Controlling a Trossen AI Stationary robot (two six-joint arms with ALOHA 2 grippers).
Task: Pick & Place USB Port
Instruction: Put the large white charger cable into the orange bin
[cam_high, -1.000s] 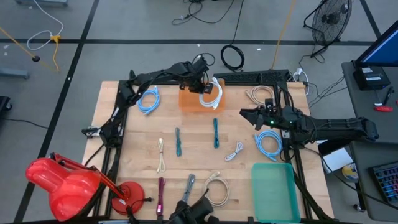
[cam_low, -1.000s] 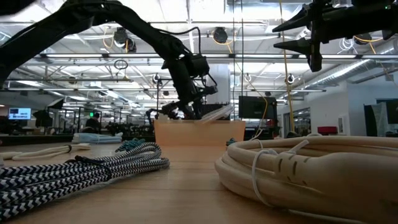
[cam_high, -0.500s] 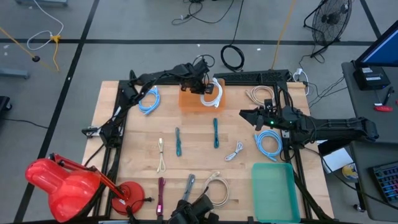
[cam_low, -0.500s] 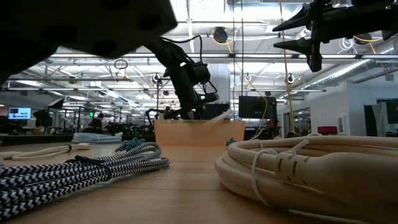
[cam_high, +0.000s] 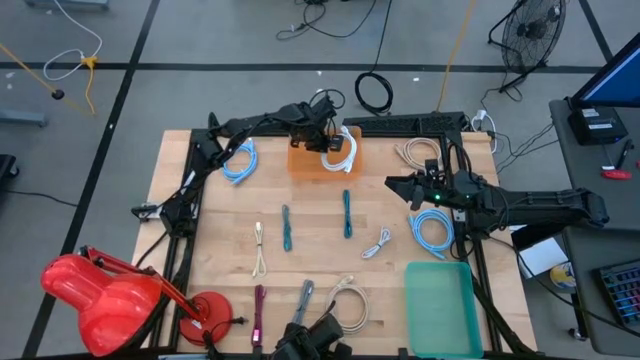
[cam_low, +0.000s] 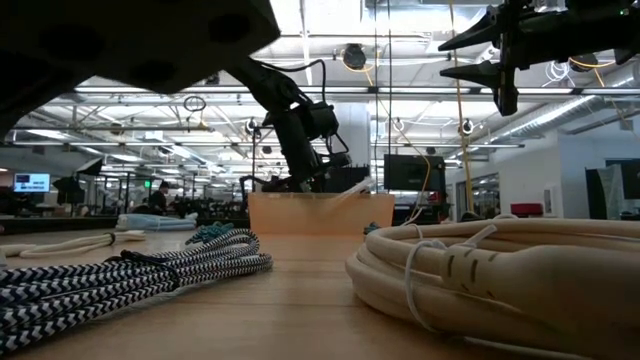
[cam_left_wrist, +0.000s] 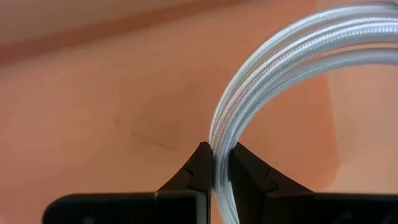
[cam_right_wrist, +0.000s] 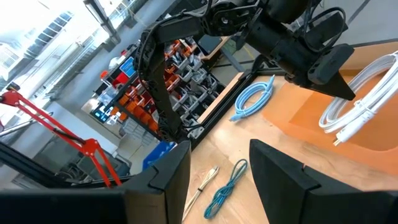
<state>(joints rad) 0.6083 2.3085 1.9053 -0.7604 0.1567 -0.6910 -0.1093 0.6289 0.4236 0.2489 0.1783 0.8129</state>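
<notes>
A coiled white USB cable (cam_high: 343, 152) lies in the orange bin (cam_high: 305, 162) at the table's far middle, part of it showing above the bin's near rim. My left gripper (cam_high: 327, 141) is down over the bin, shut on the cable; it shows in the low view (cam_low: 318, 172) and its own wrist view (cam_left_wrist: 216, 169). My right gripper (cam_high: 393, 184) hovers open and empty above the table's right half, high in the low view (cam_low: 452, 57). My left gripper pinches the bundled white strands of the cable's loop (cam_left_wrist: 219, 149) between its two fingertips (cam_left_wrist: 201, 163). The fingers come from above, slanting down into the bin. The loop arches away from the fingers (cam_left_wrist: 298, 43) over the bin's orange floor.
Several other cables lie on the wooden table: light blue coils (cam_high: 238, 160) (cam_high: 432, 230), teal ones (cam_high: 346, 213) (cam_high: 286, 227), cream ones (cam_high: 418, 152) (cam_high: 348, 300), a striped one (cam_high: 376, 243). A green bin (cam_high: 438, 305) stands near right. A red lamp (cam_high: 95, 295) is near left.
My left gripper has sunk a little toward the orange bin with the white cable, which has dropped closer to the bin's rim. My right gripper has kept still.
</notes>
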